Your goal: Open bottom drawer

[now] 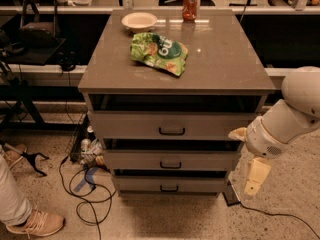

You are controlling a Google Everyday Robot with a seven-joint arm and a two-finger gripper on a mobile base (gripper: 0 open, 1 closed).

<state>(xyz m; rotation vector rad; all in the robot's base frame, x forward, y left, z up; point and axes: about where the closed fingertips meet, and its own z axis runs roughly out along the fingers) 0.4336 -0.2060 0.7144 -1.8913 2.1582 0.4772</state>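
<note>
The grey cabinet has three drawers stacked under its top. The bottom drawer (pixel 170 185) has the narrowest front and a small black loop handle (pixel 169 188) at its centre; its front sits flush, closed. The middle drawer (pixel 170 160) and top drawer (pixel 172 125) are above it, each with a black handle. My gripper (pixel 252 180) hangs at the right of the cabinet, level with the lower drawers and apart from them, on the white arm (pixel 290 116). It touches nothing.
On the cabinet top (pixel 210 59) lie a green chip bag (pixel 159 51), a white bowl (pixel 139 20) and a red can (pixel 190 5). Cables (pixel 85 194) lie on the floor at left. A person's shoe (pixel 35 223) is at the bottom left.
</note>
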